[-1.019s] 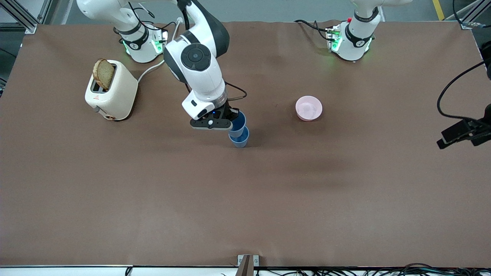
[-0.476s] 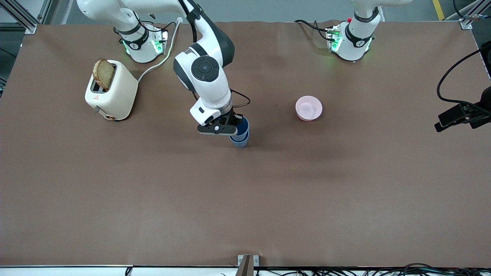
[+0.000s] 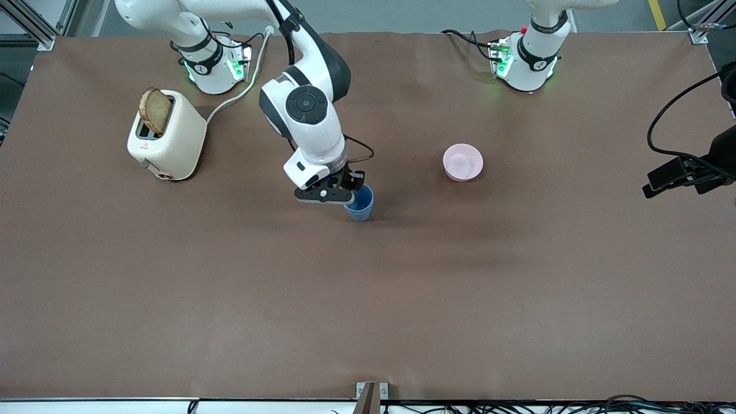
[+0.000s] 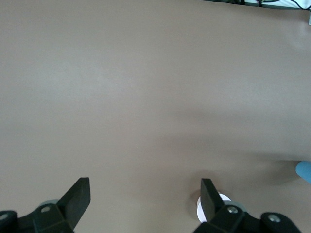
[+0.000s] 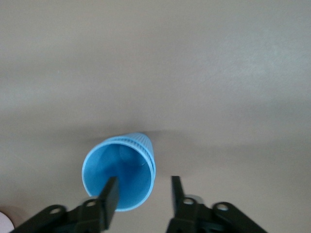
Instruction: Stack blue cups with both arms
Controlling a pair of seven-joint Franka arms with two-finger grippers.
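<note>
The two blue cups (image 3: 360,207) stand nested as one stack near the middle of the table; in the right wrist view (image 5: 127,165) the two rims sit close together. My right gripper (image 3: 356,192) is low over the stack and open (image 5: 143,193). One finger (image 5: 111,194) is over the cup's mouth and the other stands outside the wall with a gap. My left gripper (image 3: 652,187) is open and empty (image 4: 145,194), up over the left arm's end of the table. A sliver of blue cup (image 4: 305,171) shows at the edge of the left wrist view.
A pink bowl (image 3: 462,162) sits between the stack and the left arm's base. A cream toaster (image 3: 167,138) with a slice of bread (image 3: 155,110) stands near the right arm's base, its cord running to the table's edge there.
My right gripper lowered the upper cup fully into the lower cup and its fingers have parted from the wall. My left gripper drifted slightly toward the table's middle.
</note>
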